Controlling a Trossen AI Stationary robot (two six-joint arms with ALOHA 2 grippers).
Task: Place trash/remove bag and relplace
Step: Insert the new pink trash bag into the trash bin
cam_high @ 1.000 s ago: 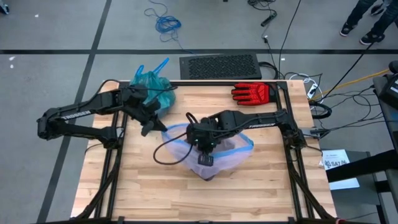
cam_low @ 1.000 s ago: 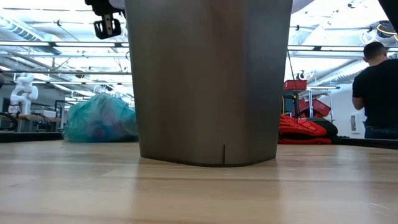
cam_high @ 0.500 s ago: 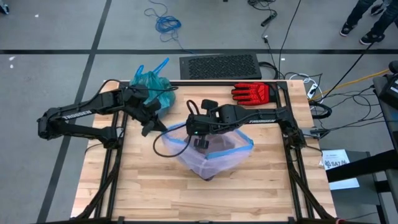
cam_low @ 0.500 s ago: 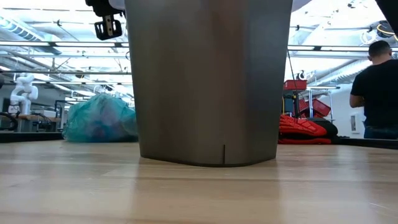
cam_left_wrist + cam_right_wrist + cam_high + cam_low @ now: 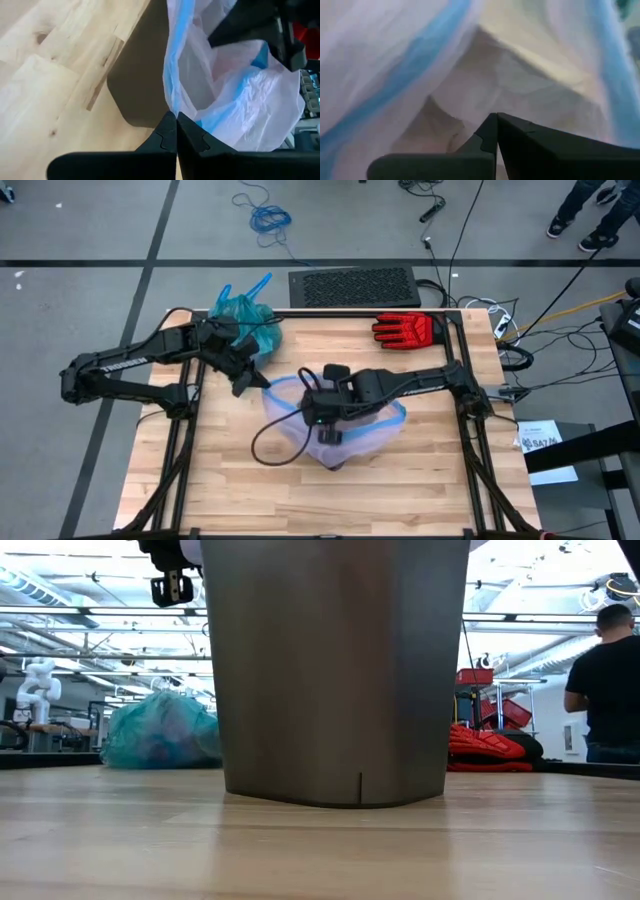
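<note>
The right gripper (image 5: 322,423) has its jaws pressed together and sits inside the mouth of the pale pink bag (image 5: 372,430), which is draped over the grey bin (image 5: 335,670) at the middle of the table (image 5: 240,480); in its wrist view only pink film and a blue strip show past the closed fingers (image 5: 492,137). Half a second ago this gripper was already over the middle of the bag's opening; it has since barely shifted, and the bag's left edge has pulled in. The left gripper (image 5: 243,383) is unchanged in place, at the far-left edge of the pink bag, jaws together and pinching its blue-edged rim, as the left wrist view shows. The teal-green bag (image 5: 245,315), tied and filled, stands at the far-left corner of the table, well apart from the bin; the trash itself cannot be made out through it. White lettering runs along each arm but cannot be read. A red glove (image 5: 404,330) lies at the far right of the table. A black mat (image 5: 355,285) and a blue cable (image 5: 268,218) lie on the floor beyond. In the low view the bin blocks most of the scene, and a person (image 5: 606,690) in a dark shirt stands at far right.
</note>
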